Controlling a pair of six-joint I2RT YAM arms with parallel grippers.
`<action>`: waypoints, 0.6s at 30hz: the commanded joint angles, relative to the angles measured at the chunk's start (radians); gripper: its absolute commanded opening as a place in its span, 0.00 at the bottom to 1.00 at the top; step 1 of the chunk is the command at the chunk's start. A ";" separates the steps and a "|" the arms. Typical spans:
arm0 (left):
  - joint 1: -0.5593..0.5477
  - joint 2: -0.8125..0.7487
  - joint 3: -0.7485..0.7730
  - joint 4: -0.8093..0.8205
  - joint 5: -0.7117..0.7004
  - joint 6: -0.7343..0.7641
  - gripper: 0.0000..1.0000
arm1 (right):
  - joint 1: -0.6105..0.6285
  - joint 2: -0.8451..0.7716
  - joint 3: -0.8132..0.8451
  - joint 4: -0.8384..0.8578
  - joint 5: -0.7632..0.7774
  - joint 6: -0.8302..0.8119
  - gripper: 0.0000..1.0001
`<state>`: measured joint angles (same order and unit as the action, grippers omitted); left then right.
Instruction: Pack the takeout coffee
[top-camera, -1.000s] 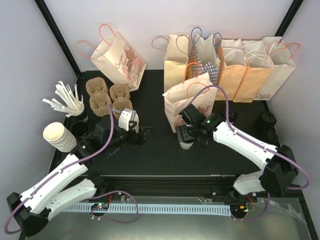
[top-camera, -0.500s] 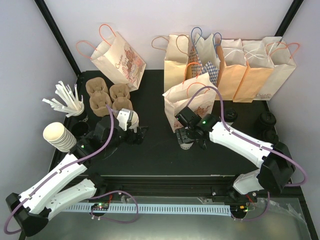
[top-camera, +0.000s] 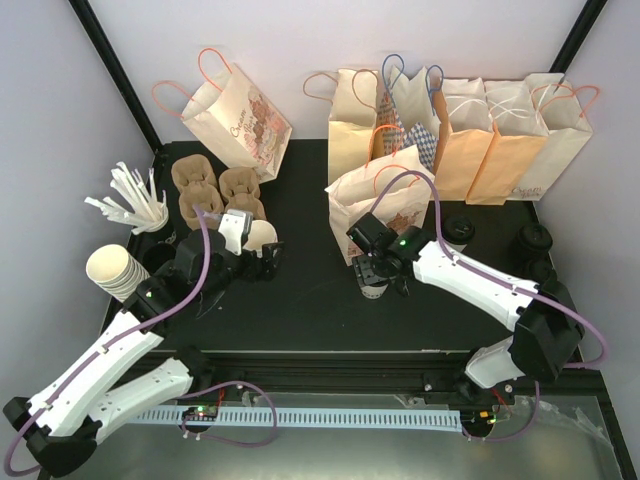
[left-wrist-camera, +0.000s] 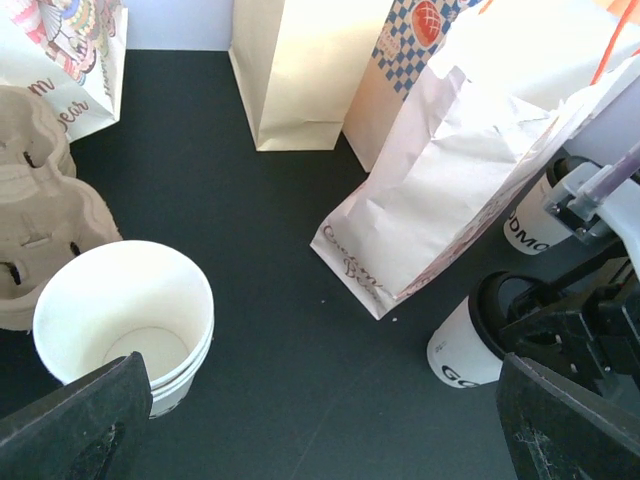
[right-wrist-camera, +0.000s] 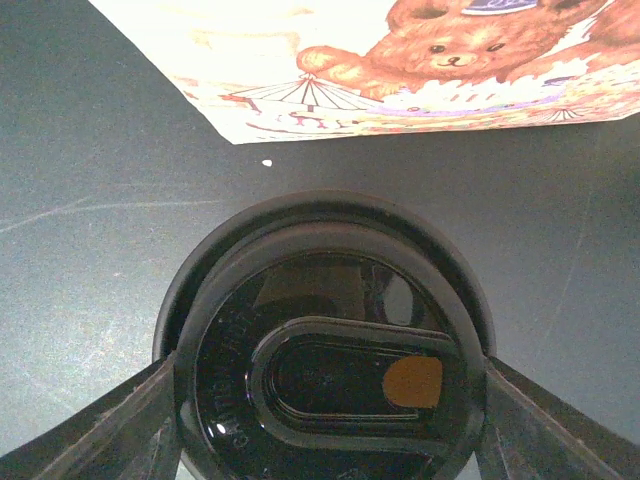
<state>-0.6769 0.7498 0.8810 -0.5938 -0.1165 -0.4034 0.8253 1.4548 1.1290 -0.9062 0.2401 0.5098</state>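
At the middle of the table (top-camera: 300, 305), just on the near side of the bear-print bag (top-camera: 392, 200), the takeout coffee (right-wrist-camera: 330, 300) stands upright. The right gripper (right-wrist-camera: 330, 400) has one finger on each side of its top, seemingly touching; whether it already pinches, I cannot tell. The left gripper (left-wrist-camera: 320, 430) is spread wide, holding nothing. It is better to squeeze gently and lift straight up, so the cup neither tips nor crushes.

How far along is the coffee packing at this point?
Done: nothing visibly packed; no cup is seen inside a bag. In hand: the right tool straddles the small white paper cup with a round black plastic lid, which stands on the black table beside the bear-printed paper bag. Remaining: grip, lift, and lower it into a bag.
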 joint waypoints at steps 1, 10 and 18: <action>0.006 -0.009 0.040 -0.030 -0.031 0.017 0.97 | 0.006 -0.004 0.031 -0.007 0.037 0.009 0.74; 0.006 -0.010 0.037 -0.039 -0.035 0.027 0.97 | 0.002 -0.082 0.018 -0.060 0.129 0.026 0.73; 0.007 -0.002 0.021 -0.029 -0.029 0.019 0.97 | -0.169 -0.203 -0.089 -0.089 0.157 0.003 0.72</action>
<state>-0.6750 0.7502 0.8814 -0.6067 -0.1322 -0.3939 0.7650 1.3167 1.1027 -0.9699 0.3519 0.5220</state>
